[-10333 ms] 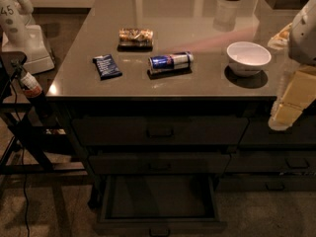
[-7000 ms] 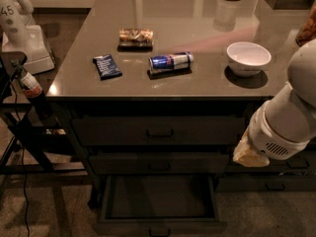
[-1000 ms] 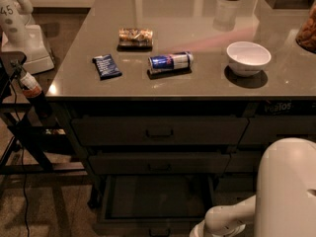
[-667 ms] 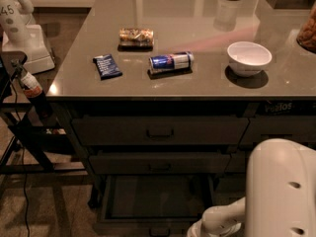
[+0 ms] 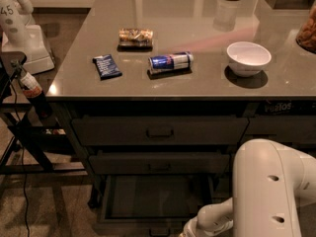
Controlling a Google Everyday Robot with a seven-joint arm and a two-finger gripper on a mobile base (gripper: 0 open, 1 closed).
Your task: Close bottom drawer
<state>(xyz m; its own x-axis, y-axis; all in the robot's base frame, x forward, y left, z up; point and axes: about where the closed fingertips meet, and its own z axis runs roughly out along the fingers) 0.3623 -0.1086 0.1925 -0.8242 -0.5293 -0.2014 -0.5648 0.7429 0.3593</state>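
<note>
The bottom drawer (image 5: 158,199) is the lowest of the three wide dark drawers under the counter. It stands pulled out, and its dark inside shows. Its front edge lies at the bottom of the view. My white arm (image 5: 266,191) reaches down at the lower right, and its wrist (image 5: 207,222) comes to the drawer's front right corner. The gripper itself is below the bottom edge of the view, out of sight.
The two upper drawers (image 5: 159,131) are shut. On the grey counter (image 5: 276,85) lie a blue can on its side (image 5: 170,61), a blue packet (image 5: 106,66), a snack bag (image 5: 135,35) and a white bowl (image 5: 248,58). A dark side stand with a bottle (image 5: 30,86) stands at the left.
My arm has swung down from beside the counter to the drawer's front right corner. In the last second it has shifted a little left. The drawer stays pulled out.
</note>
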